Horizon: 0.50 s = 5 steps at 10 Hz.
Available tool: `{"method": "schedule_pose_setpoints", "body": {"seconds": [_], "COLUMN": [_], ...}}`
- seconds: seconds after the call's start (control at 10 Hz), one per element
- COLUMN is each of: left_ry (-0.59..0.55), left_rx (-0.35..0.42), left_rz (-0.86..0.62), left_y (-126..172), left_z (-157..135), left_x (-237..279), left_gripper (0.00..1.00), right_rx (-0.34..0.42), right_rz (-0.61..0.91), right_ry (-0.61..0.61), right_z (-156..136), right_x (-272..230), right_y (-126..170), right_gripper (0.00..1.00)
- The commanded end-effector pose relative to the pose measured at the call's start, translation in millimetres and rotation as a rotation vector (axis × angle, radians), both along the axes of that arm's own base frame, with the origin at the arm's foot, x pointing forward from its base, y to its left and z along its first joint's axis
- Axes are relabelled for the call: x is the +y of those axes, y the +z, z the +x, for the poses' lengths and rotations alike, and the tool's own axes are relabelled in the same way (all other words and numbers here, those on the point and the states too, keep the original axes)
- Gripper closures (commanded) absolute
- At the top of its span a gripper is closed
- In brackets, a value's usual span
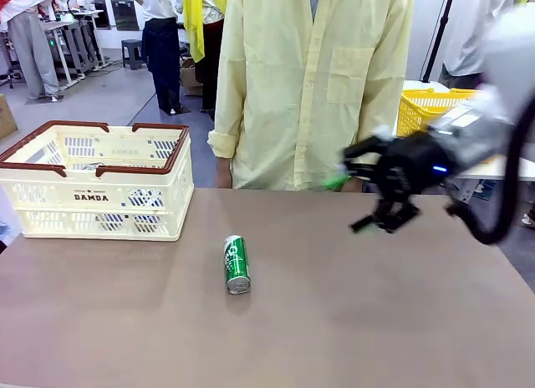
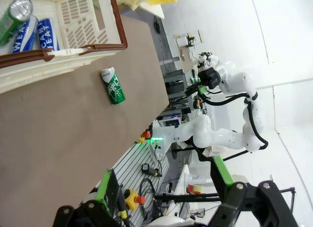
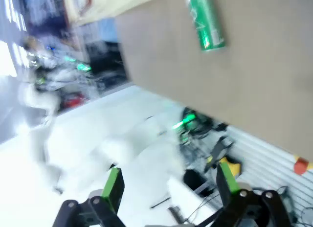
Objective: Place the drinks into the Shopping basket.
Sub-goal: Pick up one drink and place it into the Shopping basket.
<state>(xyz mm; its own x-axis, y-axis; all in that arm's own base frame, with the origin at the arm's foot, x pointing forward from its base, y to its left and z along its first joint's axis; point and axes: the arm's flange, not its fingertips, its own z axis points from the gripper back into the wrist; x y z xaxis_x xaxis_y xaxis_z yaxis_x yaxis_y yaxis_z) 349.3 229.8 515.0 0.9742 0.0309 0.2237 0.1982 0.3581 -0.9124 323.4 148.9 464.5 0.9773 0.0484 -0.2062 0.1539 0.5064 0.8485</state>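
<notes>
I see my right gripper (image 1: 361, 202) open and empty above the table (image 1: 376, 321), left gripper (image 2: 166, 192) open too (green can (image 1: 236, 264) lying beside the basket (image 1: 92, 196)).

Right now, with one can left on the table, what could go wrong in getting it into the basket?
The green can lies on its side on the bare table, so a pinch could roll it away. The right gripper, open and empty, hangs well off it. The Shopping basket already holds cans, so a dropped one may strike them.
</notes>
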Motion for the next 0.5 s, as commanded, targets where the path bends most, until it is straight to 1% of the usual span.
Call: {"method": "schedule_pose_setpoints", "body": {"seconds": [0.0,0.2,0.3,0.4], "left_ry": [0.006,0.006,0.006,0.006], "left_rx": [0.01,0.01,0.01,0.01], "left_rz": [-0.003,-0.003,-0.003,-0.003], "left_y": [1.6,1.6,1.6,1.6], "left_z": [-1.5,-1.5,-1.5,-1.5], "left_x": [-2.0,-2.0,-2.0,-2.0], "left_gripper": [0.0,0.0,0.0,0.0], "right_rx": [0.033,0.036,0.02,0.019], "right_rz": [0.227,0.466,0.553,0.592], "right_ry": [-0.075,-0.148,-0.184,-0.203], "right_z": [-27.2,-45.9,-54.9,-61.5], "right_x": [-92.6,-161.2,-189.6,-207.1], "right_y": [-17.8,-33.5,-46.7,-59.4], "right_gripper": [0.0,0.0,0.0,0.0]}}
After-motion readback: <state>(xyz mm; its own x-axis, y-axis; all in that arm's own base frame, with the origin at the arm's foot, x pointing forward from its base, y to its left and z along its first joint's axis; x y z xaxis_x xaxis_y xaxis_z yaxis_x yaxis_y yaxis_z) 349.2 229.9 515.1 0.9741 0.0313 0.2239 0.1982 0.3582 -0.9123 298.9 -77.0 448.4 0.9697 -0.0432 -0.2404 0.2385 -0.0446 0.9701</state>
